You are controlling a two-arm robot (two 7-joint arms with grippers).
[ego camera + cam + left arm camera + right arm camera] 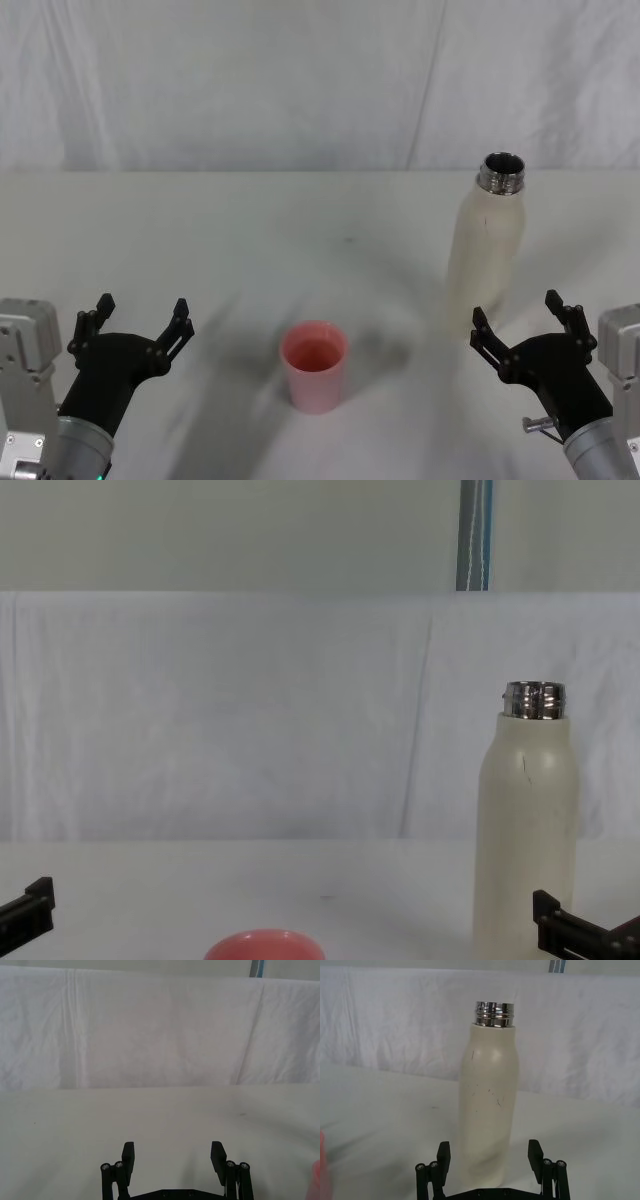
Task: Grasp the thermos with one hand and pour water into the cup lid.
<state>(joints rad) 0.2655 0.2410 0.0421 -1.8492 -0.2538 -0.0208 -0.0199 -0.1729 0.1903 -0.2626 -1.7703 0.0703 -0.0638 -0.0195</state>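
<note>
Thermos (pixel 487 240) stands upright on the white table (pixel 300 215) toward the right, just ahead of the right gripper (pixel 520 325), whose black blocky fingers are spread wide, not touching it. Matte cream body, rounded shoulders, shiny threaded steel neck, few dark scratches. Cup lid (pixel 315 365), small smooth salmon-pink, sits near the middle. Left gripper (pixel 140 322) hovers spread too, well apart from both.
</note>
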